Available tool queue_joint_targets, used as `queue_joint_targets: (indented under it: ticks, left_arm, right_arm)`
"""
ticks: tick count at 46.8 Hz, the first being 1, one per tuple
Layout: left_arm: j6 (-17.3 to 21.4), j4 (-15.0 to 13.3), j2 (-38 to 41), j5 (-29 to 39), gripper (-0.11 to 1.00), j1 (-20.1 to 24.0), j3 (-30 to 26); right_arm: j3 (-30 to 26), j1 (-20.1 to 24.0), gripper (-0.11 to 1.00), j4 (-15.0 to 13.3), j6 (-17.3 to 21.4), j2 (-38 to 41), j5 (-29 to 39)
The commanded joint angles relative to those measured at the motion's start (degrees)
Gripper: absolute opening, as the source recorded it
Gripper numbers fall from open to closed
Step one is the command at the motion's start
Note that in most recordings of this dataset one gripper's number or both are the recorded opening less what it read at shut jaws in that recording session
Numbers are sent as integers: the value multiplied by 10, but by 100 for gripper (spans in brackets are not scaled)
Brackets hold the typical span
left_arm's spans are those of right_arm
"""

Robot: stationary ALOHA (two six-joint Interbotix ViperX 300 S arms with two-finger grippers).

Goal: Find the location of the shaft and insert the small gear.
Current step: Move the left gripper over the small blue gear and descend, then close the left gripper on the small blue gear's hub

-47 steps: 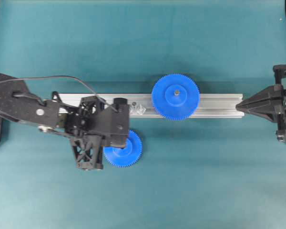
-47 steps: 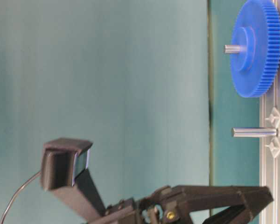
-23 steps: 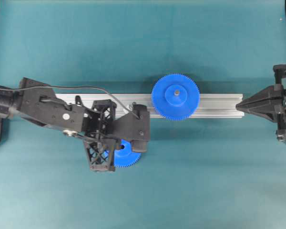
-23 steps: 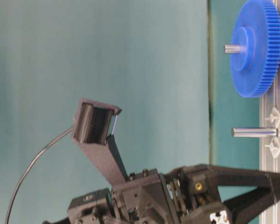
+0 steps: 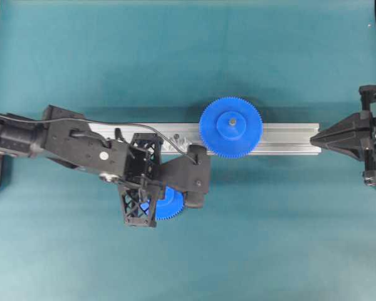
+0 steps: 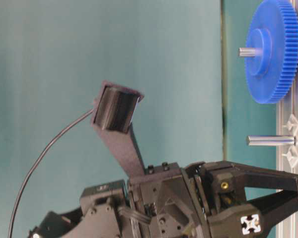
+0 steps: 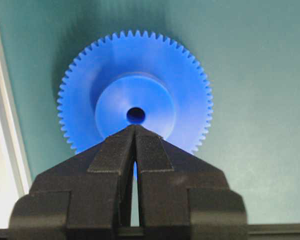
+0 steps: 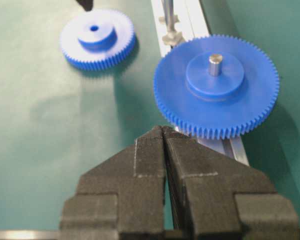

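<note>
Two gears on scene: small gear [image 7: 135, 97] flat on teal desk [image 5: 269, 238], just beside the rail [image 5: 282, 135], hub up; big gear [image 5: 230, 127] already seated on its own pin. Free shaft [image 6: 270, 140] upright on rail between big gear and left arm, visible in table-level view, and just beside the arm from overhead.

Left gripper [image 7: 135, 131] fully closed, holding nothing, tips poised right over small gear's hub beside the bore. Right gripper [image 8: 164, 134] also closed, empty, parked near the rail's end, well apart from the gears.

Risks, judged:
- Closed jaws cannot take the gear; pressing down like this likely just shoves or skids it across the desk.
- Thin disc lying flat: poor purchase at rim, may tilt or pop out on pinch.
- Shaft close to big gear: teeth may clash on insertion, jamming before the bore seats.
- Small bore, thin shaft: slight tilt means a miss or a bind.
- Arm may block overhead sight of shaft.

Surface: plain teal mat, smooth, uncluttered. Room: teal backdrop, dark frame posts at edges, nothing more discernible.
</note>
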Motion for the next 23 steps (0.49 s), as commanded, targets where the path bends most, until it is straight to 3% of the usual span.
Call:
queue_joint_targets:
  ticks: [1,23]
  left_arm:
    - [4,2,-3,11,0,-5,-22]
    - [6,2,2,12,0,-11,-22]
  right_arm:
    - [-5,-2,4,1,5,4,-4]
    - [-4,-2,4,1,5,3,-6]
